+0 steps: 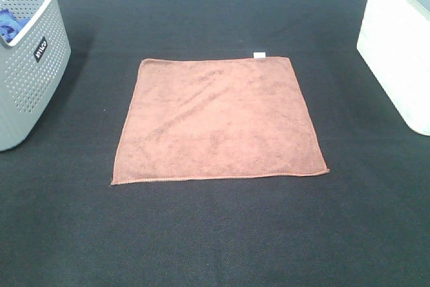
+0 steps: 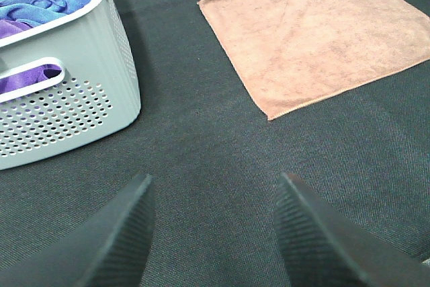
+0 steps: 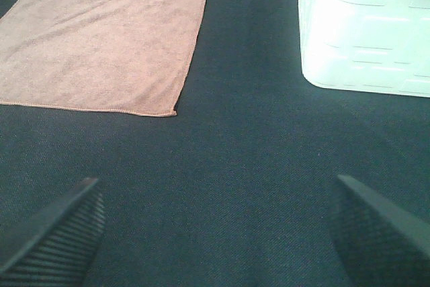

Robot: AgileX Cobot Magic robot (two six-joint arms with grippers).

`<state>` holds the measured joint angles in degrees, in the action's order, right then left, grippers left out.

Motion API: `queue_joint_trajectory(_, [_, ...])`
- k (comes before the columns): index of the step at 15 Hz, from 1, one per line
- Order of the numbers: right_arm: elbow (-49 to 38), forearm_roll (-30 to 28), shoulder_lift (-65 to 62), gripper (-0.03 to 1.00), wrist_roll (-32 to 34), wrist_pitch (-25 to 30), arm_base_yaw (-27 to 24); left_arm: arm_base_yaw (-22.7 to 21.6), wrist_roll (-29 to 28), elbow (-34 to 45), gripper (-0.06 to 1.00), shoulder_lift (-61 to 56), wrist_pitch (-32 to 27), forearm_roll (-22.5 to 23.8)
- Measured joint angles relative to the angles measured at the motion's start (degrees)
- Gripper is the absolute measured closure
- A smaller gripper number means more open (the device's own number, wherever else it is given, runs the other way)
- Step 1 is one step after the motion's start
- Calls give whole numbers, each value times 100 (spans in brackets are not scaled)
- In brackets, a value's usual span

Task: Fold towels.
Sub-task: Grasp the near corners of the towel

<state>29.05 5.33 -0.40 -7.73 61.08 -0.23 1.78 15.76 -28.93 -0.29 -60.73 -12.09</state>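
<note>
Inspector: Towel status?
Assessor: Rust towel [image 1: 218, 122] lies flat at frame centre in the high view, no fold made. Left gripper [image 2: 215, 183] and right gripper [image 3: 216, 183] both stand with jaws apart, empty, well short of it.

Exterior high camera sat high at 6 o'clock of towel [image 1: 218, 122], looked down across dark mat [image 1: 215, 240]. Left wrist camera hung low near mat at 8 o'clock, faced towel, grey basket [image 2: 67, 99]. Right wrist camera, low at 4 o'clock, faced towel, white bin [image 3: 363, 31]. All three shared towel.
</note>
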Motion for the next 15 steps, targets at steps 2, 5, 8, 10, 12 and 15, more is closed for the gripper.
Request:
queue_joint_trajectory(2, [0, 0, 0, 12, 0, 0, 0, 0, 0, 0, 42, 0, 0, 0])
queue_joint_trajectory(5, [0, 0, 0, 12, 0, 0, 0, 0, 0, 0, 42, 0, 0, 0])
queue_joint_trajectory(8, [0, 0, 0, 12, 0, 0, 0, 0, 0, 0, 42, 0, 0, 0])
queue_joint_trajectory(10, [0, 0, 0, 12, 0, 0, 0, 0, 0, 0, 42, 0, 0, 0])
queue_joint_trajectory(12, [0, 0, 0, 12, 0, 0, 0, 0, 0, 0, 42, 0, 0, 0])
queue_joint_trajectory(15, [0, 0, 0, 12, 0, 0, 0, 0, 0, 0, 42, 0, 0, 0])
